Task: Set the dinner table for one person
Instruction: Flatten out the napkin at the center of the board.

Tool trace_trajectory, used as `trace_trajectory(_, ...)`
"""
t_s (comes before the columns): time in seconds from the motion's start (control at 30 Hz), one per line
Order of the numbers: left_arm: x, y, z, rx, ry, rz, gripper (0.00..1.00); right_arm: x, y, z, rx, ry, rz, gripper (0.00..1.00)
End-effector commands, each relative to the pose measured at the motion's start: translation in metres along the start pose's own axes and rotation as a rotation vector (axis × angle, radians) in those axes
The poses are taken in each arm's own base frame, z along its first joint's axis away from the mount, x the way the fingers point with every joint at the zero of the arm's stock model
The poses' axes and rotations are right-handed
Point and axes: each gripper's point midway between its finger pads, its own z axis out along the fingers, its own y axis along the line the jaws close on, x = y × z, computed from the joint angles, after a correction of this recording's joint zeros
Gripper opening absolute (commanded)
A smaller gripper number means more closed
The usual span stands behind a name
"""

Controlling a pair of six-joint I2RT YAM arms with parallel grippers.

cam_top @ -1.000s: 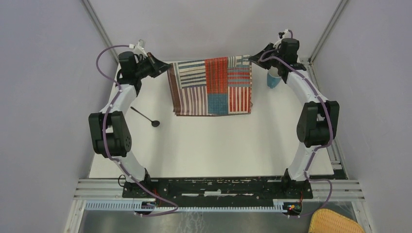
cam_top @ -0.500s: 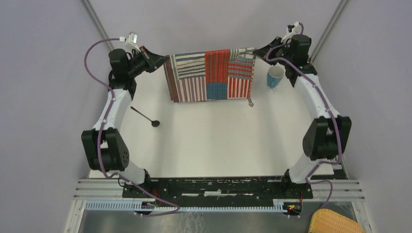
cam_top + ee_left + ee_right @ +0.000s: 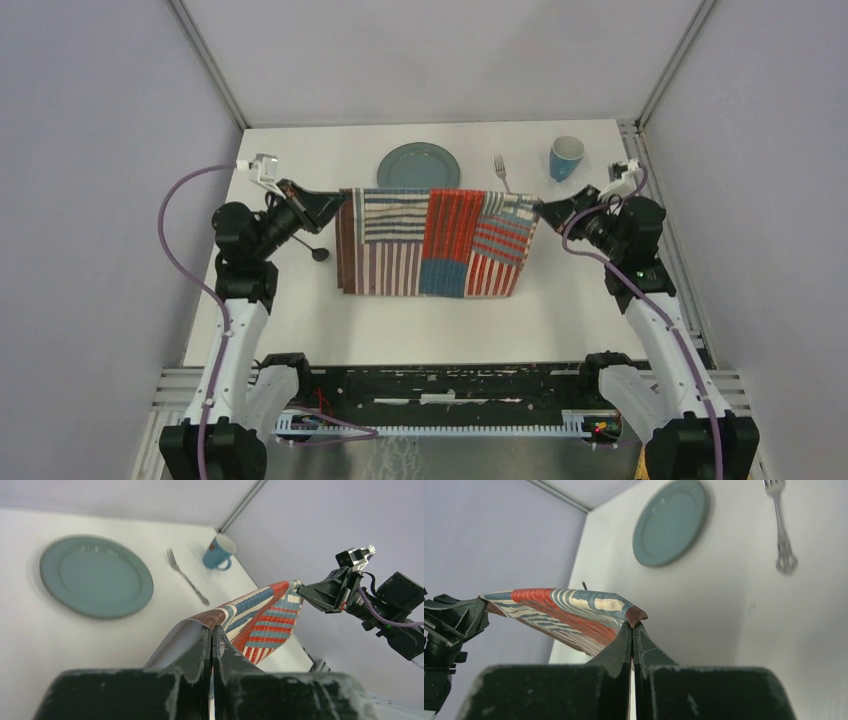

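Laying the placemat [image 3: 435, 243], caught mid-carry. Pinched at the top left corner by the left pincer [image 3: 338, 200], pressed together on the fabric. Pinched at the top right corner by the right pincer [image 3: 545, 208], likewise clamped on the cloth. Stretched taut between the two and hanging down over the table [image 3: 430, 325], which lies beneath both pincers. Lower edge just above the white top or brushing it, hard to tell which.

Beyond the pincers, on the far part of the table: plate [image 3: 418, 165], fork [image 3: 502, 172] and cup [image 3: 565, 157], the cup farthest toward the right pincer's side. Just below the left pincer, a spoon [image 3: 318, 252], partly hidden.

Next, most likely: lowering both pincers together over the open middle, keeping the cloth level and taut, bottom edge down first, then laying it flat and letting go. Worth minding the spoon near the left pincer.

Compared with a second ago: placemat drawn well back from the far edge toward the near side. Plate and fork, covered then, now exposed. Cup, beside the right pincer then, now beyond it.
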Motion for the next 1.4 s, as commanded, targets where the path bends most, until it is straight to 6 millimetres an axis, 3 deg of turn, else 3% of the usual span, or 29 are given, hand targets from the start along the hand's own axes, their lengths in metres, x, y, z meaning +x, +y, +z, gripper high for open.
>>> trace_trajectory(0.0,0.037,0.013,-0.01,-0.028,0.02,-0.052,0.02,0.042,-0.018,-0.025,0.036,0.041,-0.001,0.0)
trace_trajectory(0.1,0.036,0.013,-0.01,-0.031,0.02,-0.053,0.02,0.046,-0.021,-0.031,0.054,0.047,-0.014,0.0)
trace_trajectory(0.37,0.011,0.023,0.01,-0.061,0.01,-0.048,0.02,-0.001,-0.007,0.0,0.058,-0.006,-0.006,0.0)
trace_trajectory(0.47,0.003,0.035,0.024,-0.075,0.008,-0.066,0.02,-0.02,-0.012,0.022,0.069,-0.031,0.006,0.0)
trace_trajectory(0.67,-0.009,0.071,0.063,-0.086,-0.001,-0.103,0.02,-0.06,-0.023,0.087,0.071,-0.04,0.015,0.0)
trace_trajectory(0.8,-0.033,0.089,0.097,-0.065,-0.025,-0.117,0.02,-0.093,-0.021,0.128,0.052,-0.055,0.0,0.0)
trace_trajectory(0.83,-0.041,0.089,0.106,-0.05,-0.032,-0.119,0.02,-0.108,-0.008,0.136,0.025,-0.066,-0.026,0.0)
trace_trajectory(0.93,-0.068,0.084,0.122,-0.022,-0.059,-0.094,0.02,-0.126,0.013,0.149,-0.002,-0.063,-0.09,0.0)
trace_trajectory(1.03,-0.08,0.063,0.115,0.012,-0.074,-0.06,0.02,-0.134,0.035,0.134,-0.038,-0.079,-0.135,0.0)
trace_trajectory(1.1,-0.07,0.047,0.1,0.028,-0.082,-0.054,0.02,-0.124,0.048,0.115,-0.084,-0.078,-0.143,0.0)
trace_trajectory(1.17,-0.048,0.037,0.081,0.034,-0.068,-0.059,0.02,-0.098,0.053,0.097,-0.123,-0.053,-0.121,0.0)
trace_trajectory(1.3,0.009,0.028,0.036,0.01,-0.024,-0.094,0.02,-0.012,0.032,0.06,-0.108,0.052,-0.103,0.0)
trace_trajectory(1.37,0.037,0.024,0.018,0.01,0.016,-0.104,0.02,0.038,0.01,0.04,-0.071,0.122,-0.09,0.0)
